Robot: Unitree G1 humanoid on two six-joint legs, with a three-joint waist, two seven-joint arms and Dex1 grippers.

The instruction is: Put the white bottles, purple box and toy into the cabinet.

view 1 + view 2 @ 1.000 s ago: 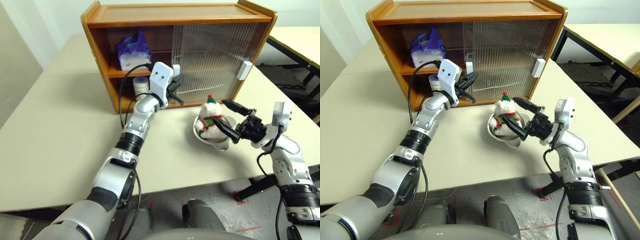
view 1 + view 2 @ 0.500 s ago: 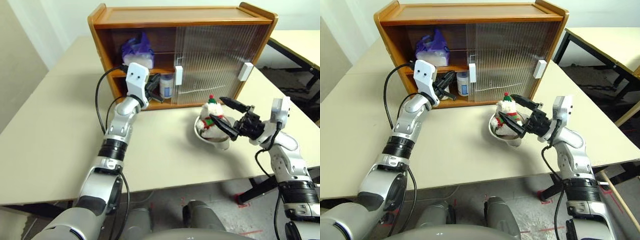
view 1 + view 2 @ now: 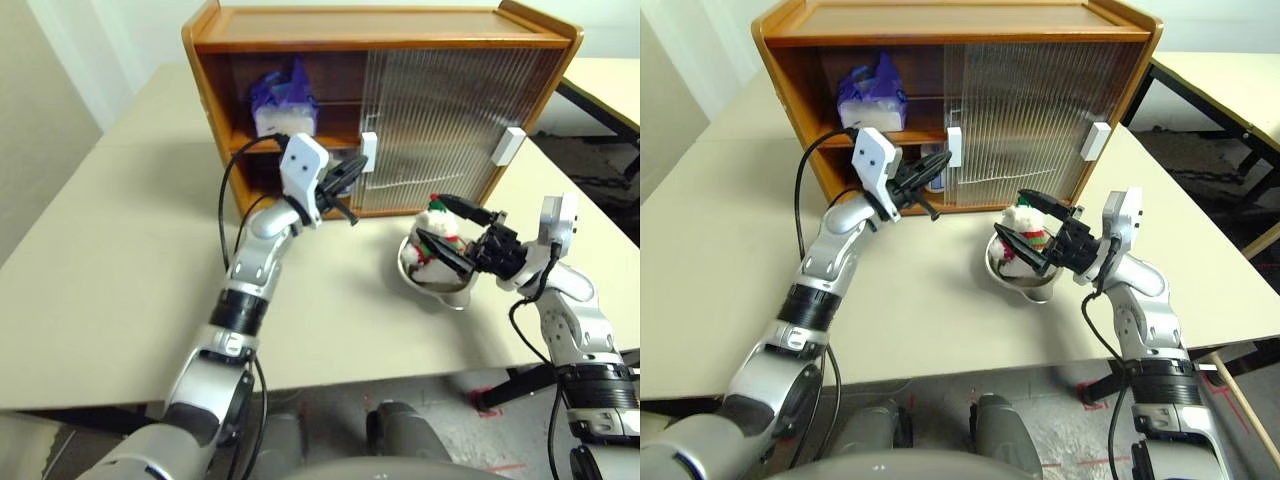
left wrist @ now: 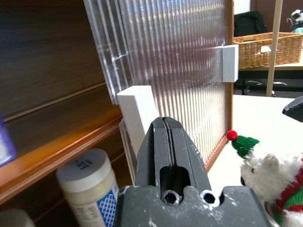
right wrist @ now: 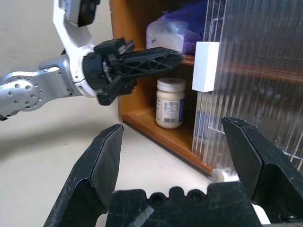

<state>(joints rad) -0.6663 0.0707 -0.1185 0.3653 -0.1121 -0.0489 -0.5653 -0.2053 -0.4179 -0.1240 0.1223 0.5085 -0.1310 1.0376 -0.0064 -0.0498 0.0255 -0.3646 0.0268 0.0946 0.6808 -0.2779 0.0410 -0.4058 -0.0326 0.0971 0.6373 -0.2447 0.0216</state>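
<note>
From my head, I see my left pincer [image 3: 345, 190] squeezed tight with nothing in it, right in front of the open side of the cabinet [image 3: 380, 40]. The purple box [image 3: 283, 100] sits on the top shelf. My right pincer [image 3: 462, 240] is spread wide above the toy [image 3: 436, 240], which sits in a shiny bowl [image 3: 430, 285] on the desk [image 3: 100, 260]. My left wrist sees a white bottle [image 4: 92, 189] on the bottom shelf, next to the door's white handle [image 4: 137, 118]. My right wrist sees that bottle too, just beside the ribbed door [image 5: 255, 71].
</note>
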